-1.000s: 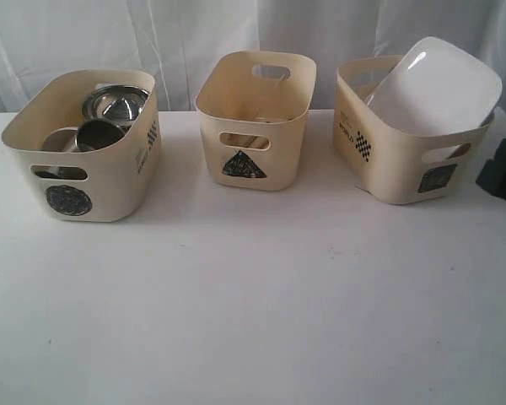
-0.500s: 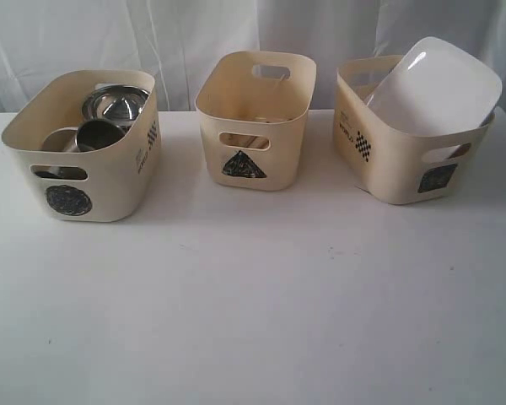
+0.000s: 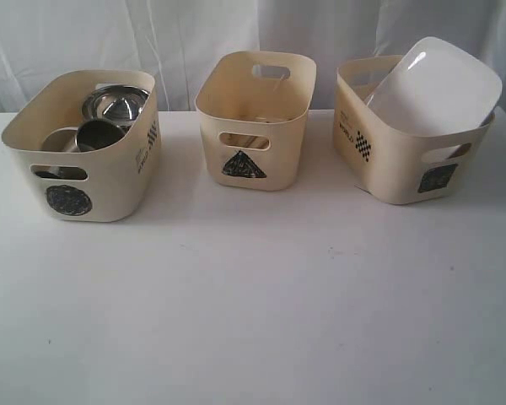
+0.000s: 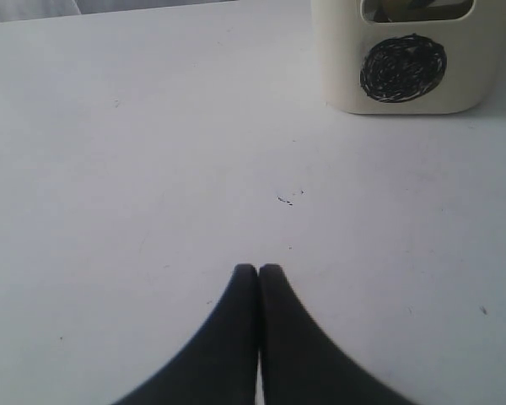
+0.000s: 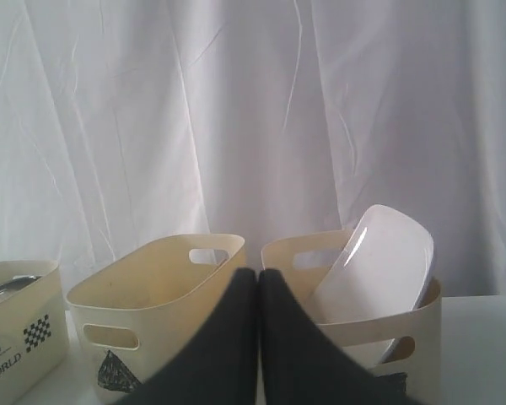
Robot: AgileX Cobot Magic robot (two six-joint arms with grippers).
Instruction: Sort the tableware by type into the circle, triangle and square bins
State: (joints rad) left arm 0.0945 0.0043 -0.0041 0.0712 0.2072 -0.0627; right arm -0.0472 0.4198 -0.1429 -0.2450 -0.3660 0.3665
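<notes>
At far right, the plate [image 3: 434,84] leans tilted in the square bin [image 3: 390,167]; my left hand [image 4: 258,270] and right hand [image 5: 257,274] are clenched, empty.

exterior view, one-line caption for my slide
Steel mugs and bowl fill the circle bin; white plate leans in the square bin.

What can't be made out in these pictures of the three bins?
- Exterior view: contents of the cream plastic triangle-marked bin, hidden by its own wall.
- Exterior view: anything under the large white rounded-square plate in the cream square-marked bin.
- Left wrist view: inside of the cream circle-marked bin, cut off by the picture edge.
- Right wrist view: bin fronts behind the shut right hand.
</notes>
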